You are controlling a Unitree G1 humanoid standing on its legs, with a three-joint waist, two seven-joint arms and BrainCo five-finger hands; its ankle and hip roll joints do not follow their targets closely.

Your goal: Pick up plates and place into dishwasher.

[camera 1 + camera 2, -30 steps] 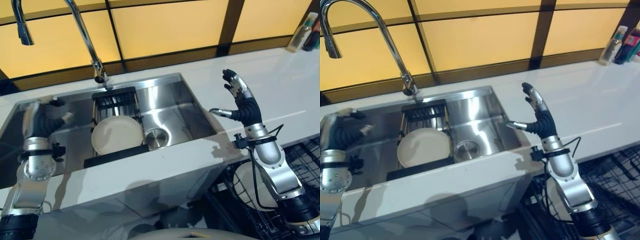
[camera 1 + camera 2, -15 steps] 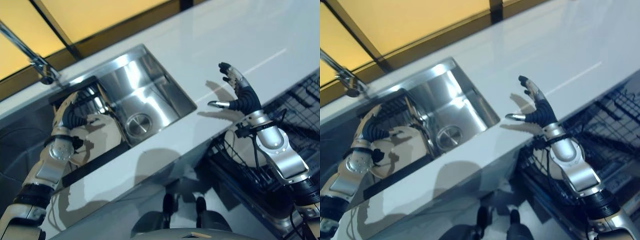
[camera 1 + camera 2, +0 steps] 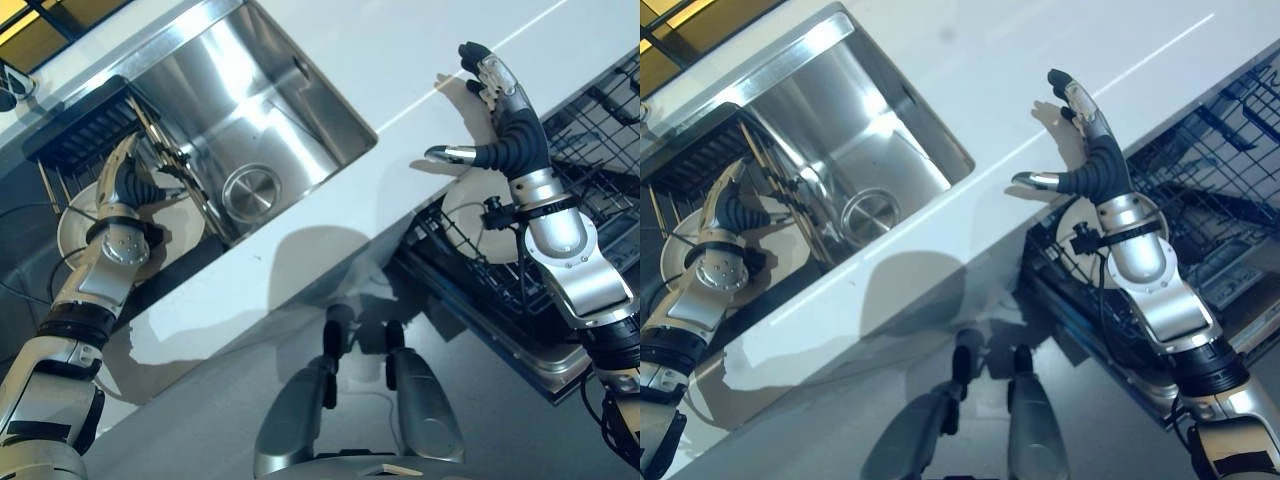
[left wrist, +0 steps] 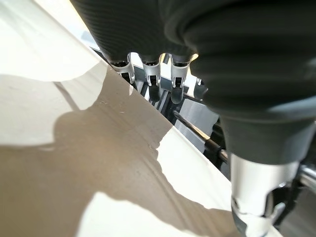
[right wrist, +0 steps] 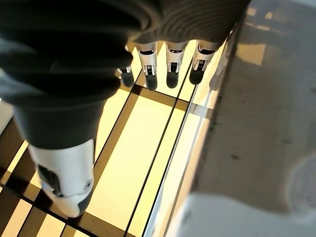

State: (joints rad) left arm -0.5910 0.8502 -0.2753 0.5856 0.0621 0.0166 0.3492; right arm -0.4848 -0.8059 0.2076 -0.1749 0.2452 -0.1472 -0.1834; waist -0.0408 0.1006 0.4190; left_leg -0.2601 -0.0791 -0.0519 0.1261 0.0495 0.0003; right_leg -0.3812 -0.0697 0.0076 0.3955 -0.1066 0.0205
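Note:
A cream plate (image 3: 72, 228) lies in the black wire rack (image 3: 80, 120) in the middle of the steel sink (image 3: 270, 90). My left hand (image 3: 125, 190) rests over the plate with its fingers straight and pointing toward the rack's wires. In the left wrist view the plate (image 4: 74, 163) spreads under the hand and the fingers (image 4: 150, 74) reach past its rim. My right hand (image 3: 505, 135) is raised open above the white counter's edge, holding nothing. A second pale plate (image 3: 465, 215) stands in the dishwasher rack (image 3: 600, 130) below that arm.
The sink's drain (image 3: 245, 190) sits just right of the wire rack. The white counter (image 3: 400, 50) runs behind the sink to the right. The pulled-out dishwasher rack fills the lower right beside the counter front.
The camera has tilted and swung hard. My left hand has gone from the sink's left wall onto the plate in the rack. The right hand stays raised and open.

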